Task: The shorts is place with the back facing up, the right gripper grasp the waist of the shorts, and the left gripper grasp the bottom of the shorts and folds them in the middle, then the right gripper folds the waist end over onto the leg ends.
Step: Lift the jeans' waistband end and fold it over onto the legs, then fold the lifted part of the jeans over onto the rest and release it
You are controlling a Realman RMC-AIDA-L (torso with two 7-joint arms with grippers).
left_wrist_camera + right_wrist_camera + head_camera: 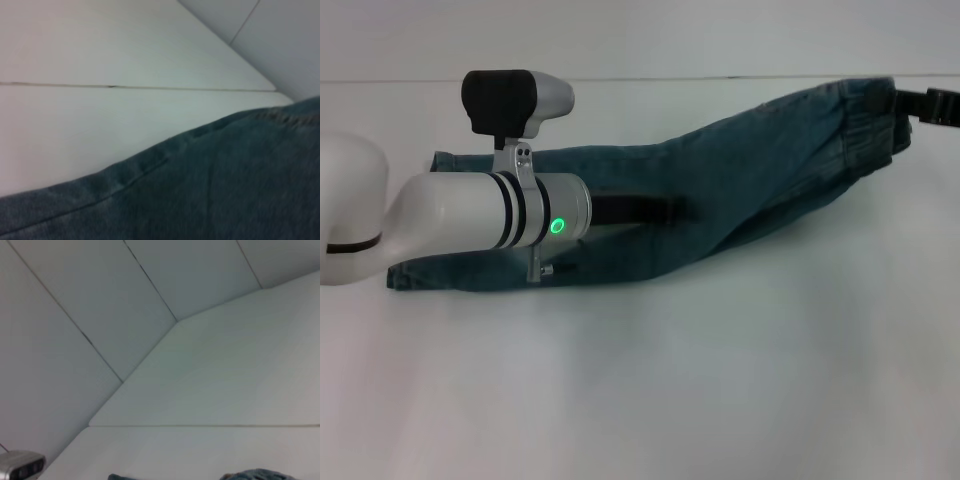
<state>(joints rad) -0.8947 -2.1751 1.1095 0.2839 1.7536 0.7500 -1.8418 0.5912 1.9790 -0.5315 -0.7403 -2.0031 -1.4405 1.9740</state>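
The blue-green denim shorts [740, 190] lie folded into a long strip across the white table [650, 380]. Their leg ends [415, 270] rest at the left. The elastic waist [865, 110] rises toward the far right, where my black right gripper [920, 103] is shut on it. My left arm, with its silver cylinder and green ring [557, 225], reaches over the leg ends. The left gripper [670, 208] slants down, shut on the middle of the strip. Denim [225, 190] fills the near part of the left wrist view. A sliver of denim [255, 474] shows in the right wrist view.
A white wall [640, 35] stands behind the table's far edge. A seam [110, 86] crosses the tabletop beside the shorts. Bare tabletop stretches in front of the shorts toward me.
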